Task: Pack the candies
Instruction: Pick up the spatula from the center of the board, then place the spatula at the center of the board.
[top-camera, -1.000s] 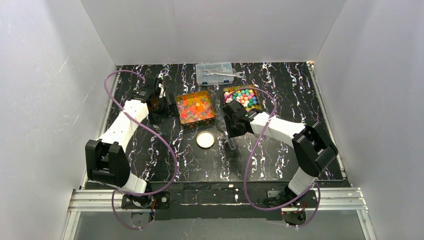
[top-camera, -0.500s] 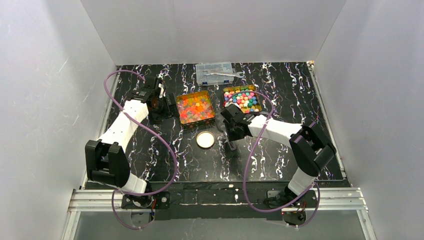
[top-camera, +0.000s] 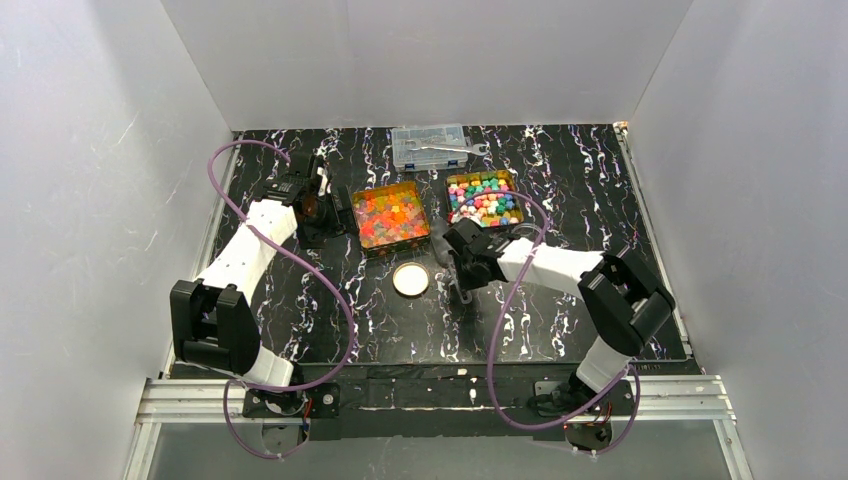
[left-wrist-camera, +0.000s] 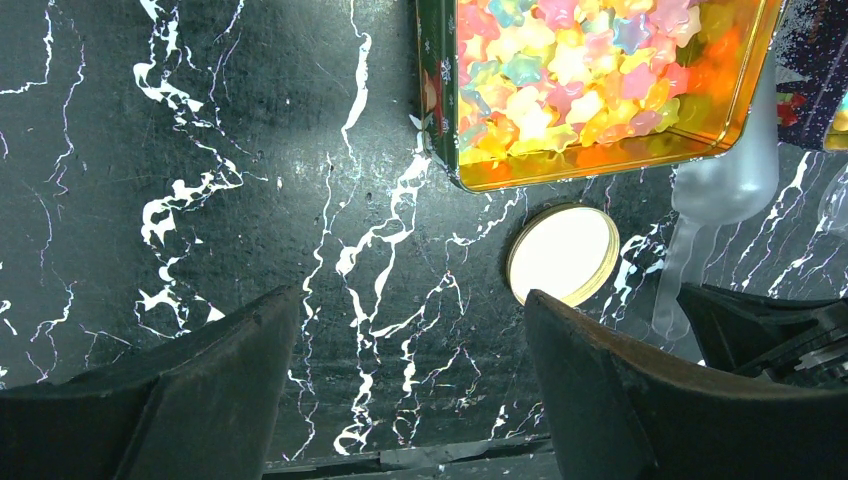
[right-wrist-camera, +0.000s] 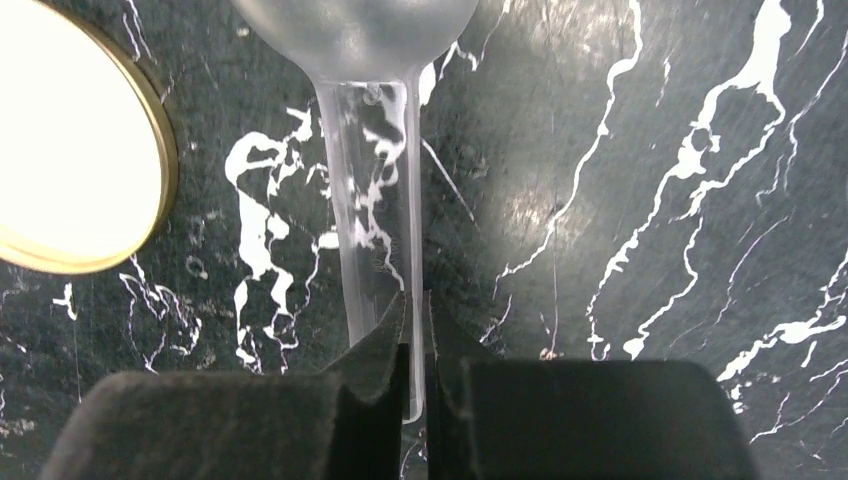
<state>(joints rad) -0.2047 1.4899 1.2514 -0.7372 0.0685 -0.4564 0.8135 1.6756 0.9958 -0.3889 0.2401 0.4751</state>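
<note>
Right gripper clamped on scoop handle, just right of lid, likely readying to ladle; left gripper fingers apart, empty, left of tin; glossy candies and pastel candies sit in far tins.

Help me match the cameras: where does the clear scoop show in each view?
Top external: clear scoop at centre, right of the gold-rimmed lid.
Left wrist: scoop at right edge, right of the lid.
Right wrist: scoop at centre, handle in the right gripper jaws; lid at left.
Shared landmark: the lid.
</note>
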